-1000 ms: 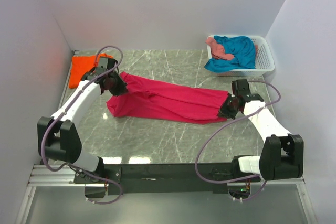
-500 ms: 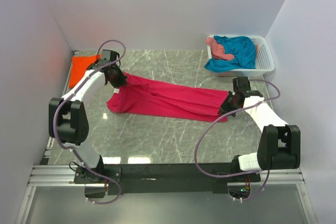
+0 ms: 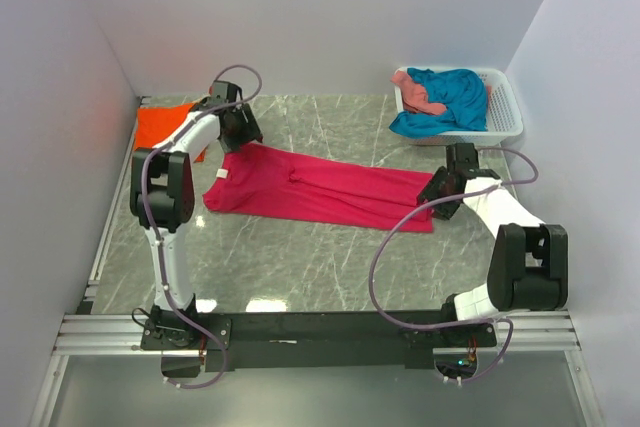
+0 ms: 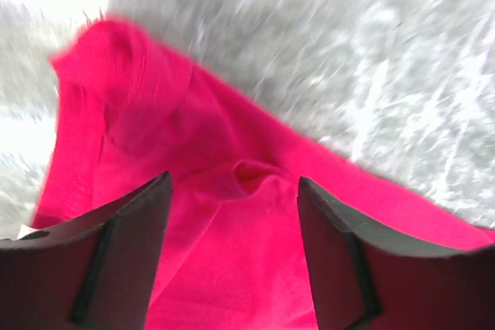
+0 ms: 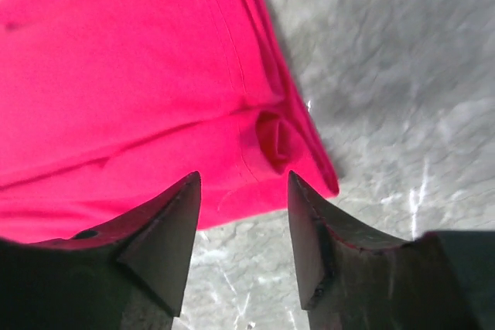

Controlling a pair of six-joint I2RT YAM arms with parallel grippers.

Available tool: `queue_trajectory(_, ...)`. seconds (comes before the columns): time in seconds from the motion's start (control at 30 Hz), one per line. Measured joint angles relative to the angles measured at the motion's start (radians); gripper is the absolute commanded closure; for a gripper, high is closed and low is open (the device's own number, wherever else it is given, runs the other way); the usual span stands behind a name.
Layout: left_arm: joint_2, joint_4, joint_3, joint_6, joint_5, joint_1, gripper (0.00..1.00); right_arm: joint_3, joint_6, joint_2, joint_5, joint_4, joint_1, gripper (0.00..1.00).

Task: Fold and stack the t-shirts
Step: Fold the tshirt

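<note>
A magenta-pink t-shirt (image 3: 320, 190) lies stretched out flat across the marble table, folded lengthwise into a long band. My left gripper (image 3: 241, 136) hovers open over its far left end, and the cloth (image 4: 232, 222) shows between the spread fingers with nothing gripped. My right gripper (image 3: 437, 190) stands open at the band's right end, just off the pinched corner (image 5: 274, 141). An orange t-shirt (image 3: 160, 127) lies folded at the far left edge. Teal-blue (image 3: 455, 97) and salmon-pink (image 3: 418, 92) t-shirts sit bunched in the basket.
The white slatted basket (image 3: 505, 112) stands at the back right corner. White walls close in on the left, back and right. The arms' base rail (image 3: 320, 332) runs along the near edge.
Both grippers let go of the magenta-pink t-shirt and opened. The left arm swung toward the back; the shirt dropped flat onto the table.
</note>
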Motion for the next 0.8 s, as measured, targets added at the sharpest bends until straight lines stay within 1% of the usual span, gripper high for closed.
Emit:
queue_trajectory(0.03,0.003,-0.004,0.020,0.014,-0.009,0.000,0.27,0.010,-0.007,0.000,0.010,-0.002,0.000,0.40)
queue_trajectory(0.07,0.003,-0.004,0.034,0.021,-0.013,0.000,0.27,0.023,-0.015,0.000,0.018,-0.003,0.000,0.35)
queue_trajectory(0.1,0.003,0.000,0.053,0.033,-0.020,0.000,0.24,0.035,-0.023,0.000,0.024,-0.002,0.000,0.33)
queue_trajectory(0.13,-0.001,0.009,0.060,0.040,-0.023,0.000,0.12,0.047,-0.036,-0.001,0.031,-0.002,0.000,0.31)
queue_trajectory(0.17,-0.007,0.020,0.060,0.044,-0.027,0.000,0.03,0.054,-0.044,-0.003,0.036,0.000,0.002,0.29)
queue_trajectory(0.2,-0.021,0.034,0.047,0.047,-0.030,-0.001,0.01,0.059,-0.055,-0.007,0.041,0.002,0.005,0.28)
queue_trajectory(0.27,-0.057,0.043,-0.001,0.046,-0.034,-0.004,0.01,0.059,-0.070,-0.020,0.051,-0.001,0.016,0.26)
queue_trajectory(0.3,-0.087,0.048,-0.041,0.040,-0.037,-0.008,0.00,0.059,-0.076,-0.027,0.052,-0.002,0.031,0.23)
queue_trajectory(0.37,-0.159,0.048,-0.136,0.028,-0.045,-0.023,0.01,0.059,-0.090,-0.039,0.051,0.002,0.078,0.22)
queue_trajectory(0.5,-0.358,0.079,-0.376,-0.039,-0.056,-0.115,0.01,0.057,-0.101,-0.048,0.037,0.012,0.243,0.22)
queue_trajectory(0.6,-0.464,0.102,-0.516,-0.084,-0.036,-0.184,0.01,0.043,-0.100,-0.042,0.004,0.032,0.327,0.22)
queue_trajectory(0.7,-0.493,0.108,-0.595,-0.119,-0.048,-0.196,0.01,0.027,-0.095,-0.008,-0.009,0.050,0.351,0.22)
queue_trajectory(0.8,-0.457,0.108,-0.609,-0.131,-0.084,-0.170,0.01,0.019,-0.093,0.042,-0.003,0.060,0.351,0.22)
